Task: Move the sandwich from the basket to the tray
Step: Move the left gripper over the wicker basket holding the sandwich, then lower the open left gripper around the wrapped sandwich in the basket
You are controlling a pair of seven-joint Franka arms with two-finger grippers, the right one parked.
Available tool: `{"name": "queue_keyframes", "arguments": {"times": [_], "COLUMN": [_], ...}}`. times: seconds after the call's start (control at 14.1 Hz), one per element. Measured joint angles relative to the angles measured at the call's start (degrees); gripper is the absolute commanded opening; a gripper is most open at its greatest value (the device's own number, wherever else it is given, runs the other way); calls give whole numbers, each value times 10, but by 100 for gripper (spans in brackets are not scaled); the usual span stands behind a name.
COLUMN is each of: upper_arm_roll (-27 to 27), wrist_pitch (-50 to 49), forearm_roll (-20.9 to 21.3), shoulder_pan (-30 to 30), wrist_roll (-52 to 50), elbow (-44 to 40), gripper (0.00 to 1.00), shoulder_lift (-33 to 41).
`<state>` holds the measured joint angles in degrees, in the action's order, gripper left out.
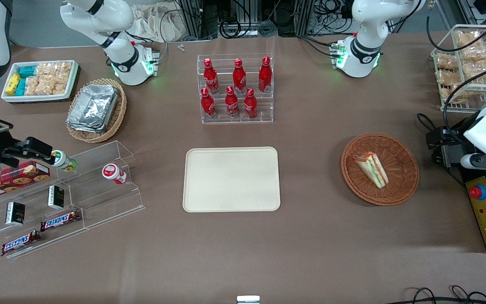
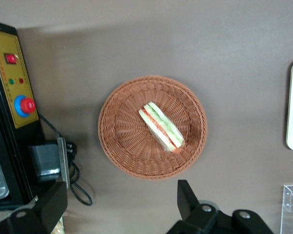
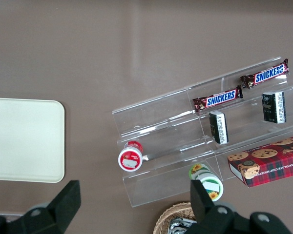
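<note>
The left arm's gripper (image 2: 122, 207) hangs above the brown table (image 1: 319, 236) with its two dark fingers (image 2: 188, 197) spread wide apart and nothing between them. It touches neither the round reddish-brown wicker basket (image 2: 122, 146) nor anything in it; the basket lies below it and a little out from its fingertips. The sandwich (image 2: 161, 126), a white-bread wedge with green, orange-red and pale layers showing along its cut face, lies on its side in the basket, leaning toward the part of the rim nearest the tray. From the front, the sandwich (image 1: 371, 168) sits near the basket's (image 1: 399, 185) middle, and the gripper itself is hard to pick out there, seemingly at the frame's edge beside a black box with a yellow panel and red button (image 1: 478, 192). The cream-beige tray (image 1: 231, 179) lies flat, well apart from the gripper, with the basket between the two. A clear rack of red bottles (image 1: 235, 86) stands farther from the front camera than the tray.
</note>
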<state>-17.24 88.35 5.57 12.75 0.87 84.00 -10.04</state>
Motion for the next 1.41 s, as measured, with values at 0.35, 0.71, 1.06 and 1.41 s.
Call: {"name": "queue_keyframes", "arguments": {"times": [0.35,0.71,1.06,1.41], "upper_arm_roll": [-6,-8,-10,-13], "wrist_pitch": [61,180,317,396], "forearm_roll": [-35,-43,-44,-45], "shoulder_pan": [-4,-4,-4,-11], "wrist_roll": [-51,-125,-222,-303], "elbow": [106,269,378,410], "gripper": [100,99,99,98], "shoulder_lift": [27,77,74,28]}}
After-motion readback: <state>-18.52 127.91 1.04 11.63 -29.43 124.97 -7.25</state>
